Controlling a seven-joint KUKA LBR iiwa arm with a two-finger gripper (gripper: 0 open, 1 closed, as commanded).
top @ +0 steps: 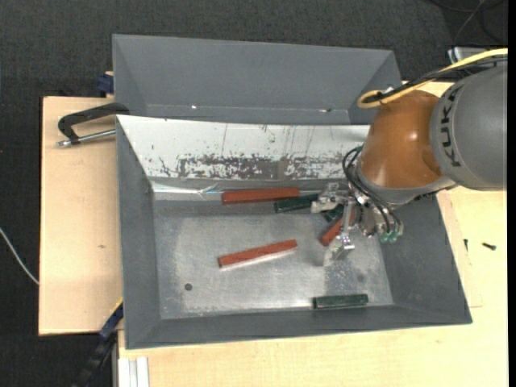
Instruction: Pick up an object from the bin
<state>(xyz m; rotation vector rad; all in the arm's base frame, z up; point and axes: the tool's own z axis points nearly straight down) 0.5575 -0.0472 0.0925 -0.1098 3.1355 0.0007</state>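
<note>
Red-brown stick lies left of the gripper on the bin floor.
Its long axis runs left to right, right end nearest the gripper; a dark green marker lies by the front wall. Whether the gripper is open, I cannot tell.

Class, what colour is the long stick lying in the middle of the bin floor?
The stick is reddish-brown, as the camera view shows.

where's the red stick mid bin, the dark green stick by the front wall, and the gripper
red stick [256,255], camera view, middle of its length
dark green stick [340,301], camera view, middle of its length
gripper [343,243], camera view, its metal tip end
</note>
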